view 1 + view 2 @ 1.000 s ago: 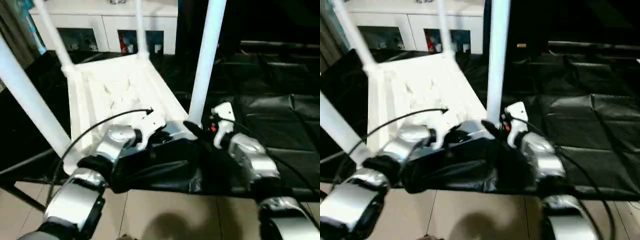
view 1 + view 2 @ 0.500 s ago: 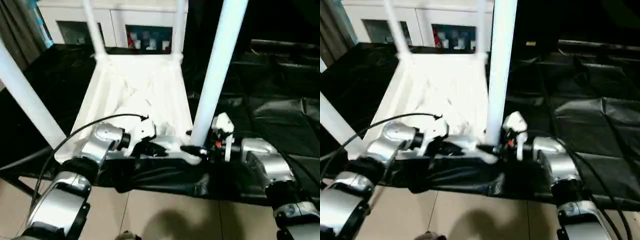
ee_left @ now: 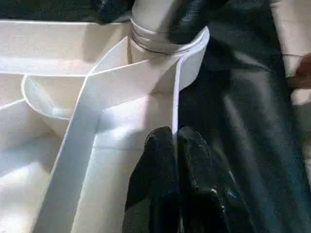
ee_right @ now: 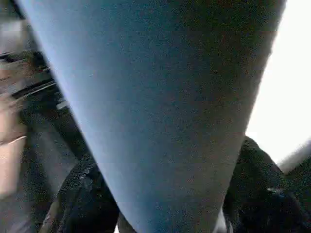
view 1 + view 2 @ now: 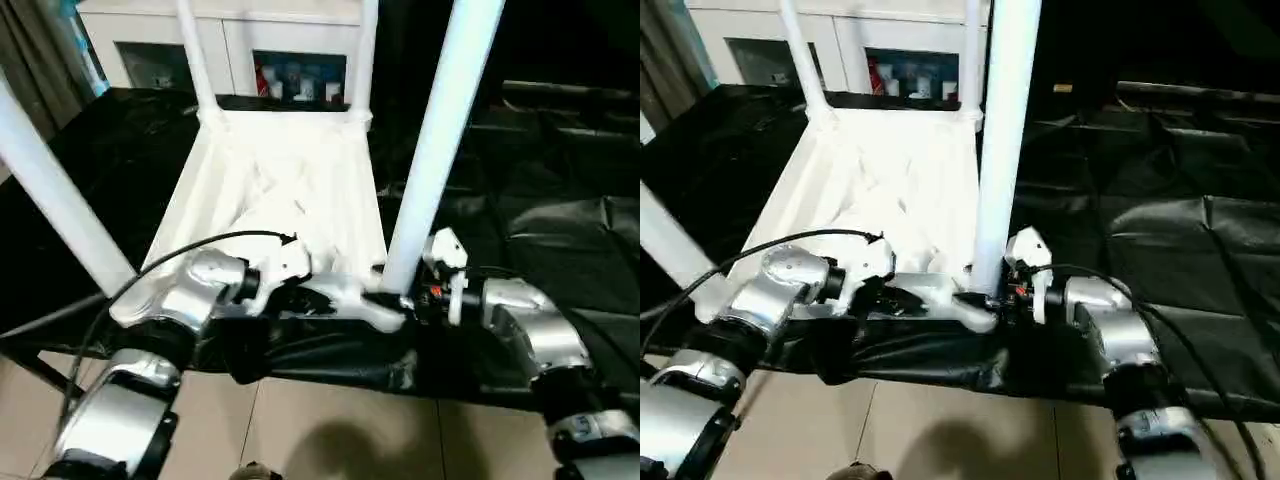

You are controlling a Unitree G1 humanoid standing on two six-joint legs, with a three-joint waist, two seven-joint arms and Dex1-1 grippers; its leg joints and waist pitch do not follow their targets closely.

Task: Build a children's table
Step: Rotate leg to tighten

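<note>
Black sheeting drapes the tabletop bearing one upturned children's table, four legs up. Left gripper fingers pinch its near rim wall; right gripper fingers straddle the near-right leg.

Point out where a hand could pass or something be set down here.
Free: the black cloth right of the table. Crowded: the near right corner, where both tools, left and right, meet at a leg.
</note>
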